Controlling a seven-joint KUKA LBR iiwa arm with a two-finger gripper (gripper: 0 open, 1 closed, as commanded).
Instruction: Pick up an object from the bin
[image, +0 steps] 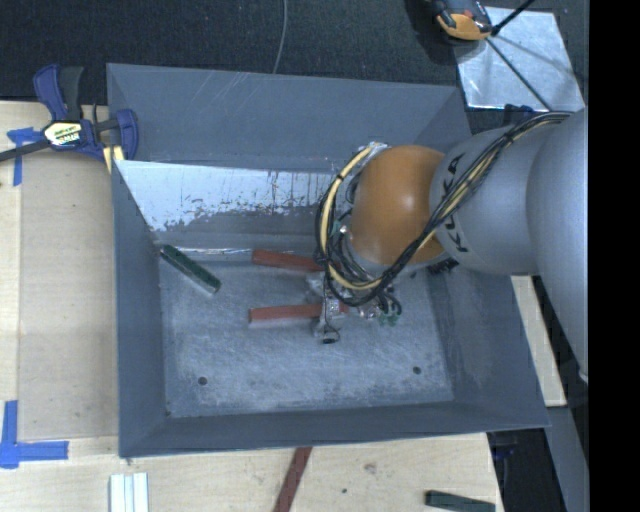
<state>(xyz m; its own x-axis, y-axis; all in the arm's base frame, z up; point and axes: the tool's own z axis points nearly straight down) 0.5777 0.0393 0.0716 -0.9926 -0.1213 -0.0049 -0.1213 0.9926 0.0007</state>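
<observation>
camera view: the claw stands low over the floor of the bin, at the near end of a red stick that runs away from it toward the view's left. whether the claw is open or closed cannot be told, as the orange cover and cables crowd above it. a second red stick lies just beyond the claw toward the back wall, and a green bar lies well off to the claw's left, tilted. the step in hand looks like the approach or grasp at the stick's end; nothing appears lifted yet. the next move would call for a firm closing across the thin stick and a straight lift, since a hold on one end may let it swing or slip. bare floor lies in front of the claw and to its left; the sloped walls are well apart from it, so the way up looks free.
</observation>
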